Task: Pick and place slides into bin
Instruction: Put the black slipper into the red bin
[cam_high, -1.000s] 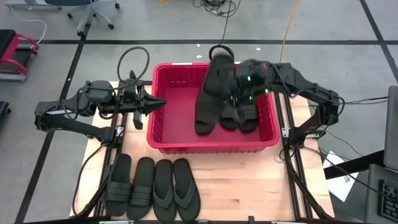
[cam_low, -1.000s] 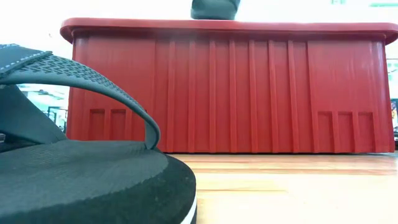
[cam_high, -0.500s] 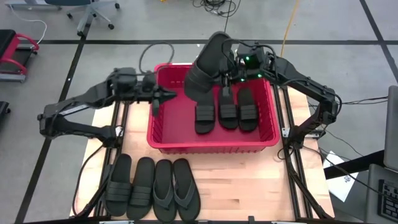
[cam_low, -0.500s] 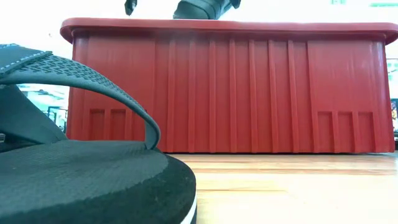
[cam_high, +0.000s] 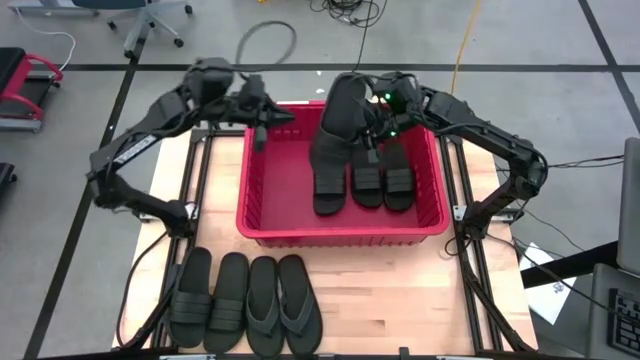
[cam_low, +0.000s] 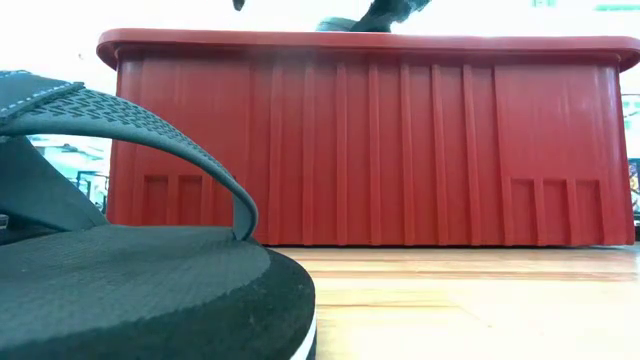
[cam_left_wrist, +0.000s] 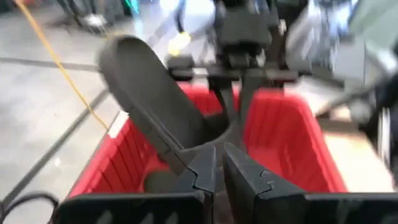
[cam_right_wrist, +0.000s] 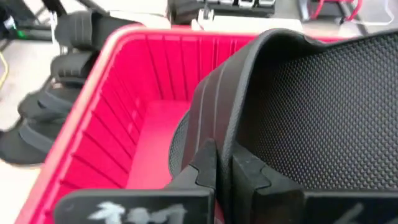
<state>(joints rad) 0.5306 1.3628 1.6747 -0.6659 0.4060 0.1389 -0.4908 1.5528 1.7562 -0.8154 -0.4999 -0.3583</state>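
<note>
The red bin (cam_high: 262, 200) stands mid-table and fills the low view (cam_low: 370, 140). Three black slides (cam_high: 367, 185) lie side by side on its floor at the right. My right gripper (cam_high: 375, 122) is shut on another slide (cam_high: 335, 120), which is tilted over the bin's far part and also shows in the left wrist view (cam_left_wrist: 149, 106). My left gripper (cam_high: 285, 118) hovers shut and holding nothing above the bin's far left corner, its fingers (cam_left_wrist: 242, 177) pointing toward the held slide. Several more slides (cam_high: 245, 305) lie on the table near its front left. My right gripper pinches the held slide's wide ribbed strap (cam_right_wrist: 208, 124) at its edge between the two fingers. The fingers come from the table's right, slanting down. The slide hangs tilted, one end high above the bin's far rim (cam_high: 345, 88) and the other down inside the bin (cam_high: 325, 160).
The bin's left half (cam_high: 275, 190) has bare red floor. A flip-flop (cam_low: 120, 280) lies close to the low camera. Cables (cam_high: 265, 40) and a rolling chair (cam_high: 150, 20) are on the floor beyond the table.
My left gripper has swung from the bin's left side toward the far edge and now hangs over the bin's far left corner, still shut. My right gripper has carried the slide a little toward the bin's far left, then sunk, so the slide sits lower in the bin.
</note>
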